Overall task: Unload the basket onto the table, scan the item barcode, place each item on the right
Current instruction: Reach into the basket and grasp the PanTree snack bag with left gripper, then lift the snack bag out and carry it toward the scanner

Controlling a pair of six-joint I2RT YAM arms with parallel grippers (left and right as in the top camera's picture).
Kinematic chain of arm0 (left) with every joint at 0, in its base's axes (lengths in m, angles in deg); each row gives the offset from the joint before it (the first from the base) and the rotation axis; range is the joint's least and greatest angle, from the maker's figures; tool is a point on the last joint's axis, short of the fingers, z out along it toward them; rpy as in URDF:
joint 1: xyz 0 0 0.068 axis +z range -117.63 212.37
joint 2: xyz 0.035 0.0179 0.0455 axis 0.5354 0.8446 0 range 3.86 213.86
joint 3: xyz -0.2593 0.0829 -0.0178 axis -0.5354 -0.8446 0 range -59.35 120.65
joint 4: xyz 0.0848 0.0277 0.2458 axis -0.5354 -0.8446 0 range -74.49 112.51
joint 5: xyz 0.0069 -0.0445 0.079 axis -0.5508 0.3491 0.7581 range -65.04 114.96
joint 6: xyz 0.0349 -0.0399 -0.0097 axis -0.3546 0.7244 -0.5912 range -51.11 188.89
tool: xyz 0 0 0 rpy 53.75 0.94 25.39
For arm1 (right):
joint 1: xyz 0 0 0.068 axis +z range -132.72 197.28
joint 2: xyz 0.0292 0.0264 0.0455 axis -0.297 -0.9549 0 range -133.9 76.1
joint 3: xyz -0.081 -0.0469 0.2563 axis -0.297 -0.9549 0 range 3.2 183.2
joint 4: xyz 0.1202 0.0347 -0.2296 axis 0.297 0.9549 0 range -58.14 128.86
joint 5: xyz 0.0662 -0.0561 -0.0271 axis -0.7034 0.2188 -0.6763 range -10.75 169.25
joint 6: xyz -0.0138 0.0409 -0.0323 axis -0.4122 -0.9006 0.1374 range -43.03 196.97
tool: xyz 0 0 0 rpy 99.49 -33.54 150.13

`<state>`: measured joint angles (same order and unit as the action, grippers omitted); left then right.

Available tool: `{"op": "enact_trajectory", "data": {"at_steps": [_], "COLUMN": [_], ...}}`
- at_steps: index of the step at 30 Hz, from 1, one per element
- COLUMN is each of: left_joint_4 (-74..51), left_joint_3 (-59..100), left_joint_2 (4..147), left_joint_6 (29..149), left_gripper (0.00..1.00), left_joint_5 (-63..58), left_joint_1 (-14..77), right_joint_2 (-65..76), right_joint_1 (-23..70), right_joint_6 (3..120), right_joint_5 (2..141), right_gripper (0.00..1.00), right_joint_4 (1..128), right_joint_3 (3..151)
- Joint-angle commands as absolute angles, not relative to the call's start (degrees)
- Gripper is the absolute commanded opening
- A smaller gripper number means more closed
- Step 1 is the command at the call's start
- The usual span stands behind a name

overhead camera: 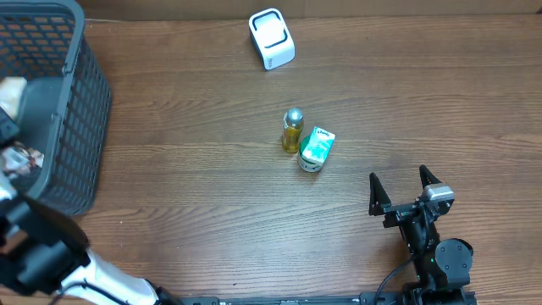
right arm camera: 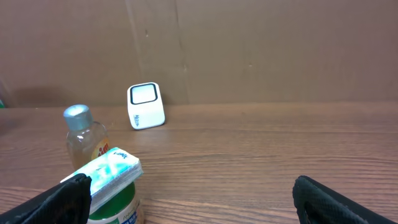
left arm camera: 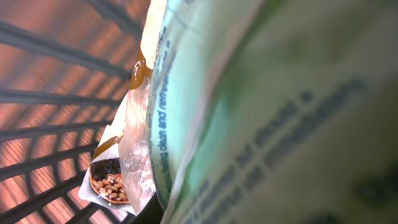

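One green-and-white packet (left arm camera: 261, 112), close up inside the basket (overhead camera: 85, 110).
Left gripper (overhead camera: 7, 131) is down in the basket, the packet right against its camera; open or closed, I cannot tell. Right gripper (overhead camera: 398, 174) is wide open above the counter (overhead camera: 212, 212).

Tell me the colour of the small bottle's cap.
Silver-grey cap, on a yellowish bottle; the right wrist view shows it best.

A small yellow bottle (overhead camera: 291, 131) and a green-and-white tub (overhead camera: 316, 149) stand side by side on the wooden table (overhead camera: 212, 186), ahead-left of the right gripper (overhead camera: 397, 173).
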<state>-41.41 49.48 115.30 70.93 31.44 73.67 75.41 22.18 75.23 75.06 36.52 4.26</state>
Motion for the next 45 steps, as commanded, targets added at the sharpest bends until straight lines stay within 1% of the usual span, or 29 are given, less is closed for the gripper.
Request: {"op": "enact_trajectory", "data": {"at_steps": [1, 7, 12, 16, 19, 28, 33, 37, 40, 45], "left_joint_4": [-40.49, -39.09, -39.16, -40.36, -43.77, -55.77, -58.37, -58.04, -56.20, -52.60], "left_joint_3": [52.00, 55.51, 59.91, 60.43, 60.43, 59.47, 55.71, 49.98, 43.12, 35.27], "left_joint_2": [107.63, 99.95, 93.94, 89.46, 87.43, 88.44, 90.38, 91.65, 92.72, 93.94], "left_joint_6": [73.34, 74.32, 74.82, 75.41, 77.12, 83.37, 89.62, 93.38, 96.37, 97.86], "left_gripper": [0.04, 0.04, 0.04, 0.04, 0.04, 0.04, 0.04, 0.04, 0.04, 0.04], "left_joint_5": [26.13, 21.67, 21.52, 21.58, 22.65, 23.33, 28.38, 29.04, 30.96, 34.26], "left_joint_1": [73.89, 72.07, 67.02, 60.75, 55.27, 40.45, 32.21, 26.70, 22.31, 18.61], "right_joint_2": [75.91, 75.93, 75.93, 75.93, 75.93, 75.93, 75.93, 75.93, 75.93, 75.93], "right_joint_1": [22.03, 22.03, 22.03, 22.03, 22.03, 22.03, 22.03, 22.03, 22.03, 22.03], "right_joint_6": [74.84, 74.84, 74.84, 74.84, 74.84, 74.84, 74.84, 74.84, 74.84, 74.84], "right_joint_5": [75.56, 75.56, 75.56, 75.56, 75.56, 75.56, 75.56, 75.56, 75.56, 75.56], "right_gripper": [1.00, 1.00, 1.00, 1.00, 1.00, 1.00, 1.00, 1.00, 1.00, 1.00], "right_joint_4": [36.30, 36.30, 36.30, 36.30, 36.30, 36.30, 36.30, 36.30, 36.30, 36.30], "right_joint_3": [3.67, 3.67, 3.67, 3.67, 3.67, 3.67, 3.67, 3.67, 3.67, 3.67]}}
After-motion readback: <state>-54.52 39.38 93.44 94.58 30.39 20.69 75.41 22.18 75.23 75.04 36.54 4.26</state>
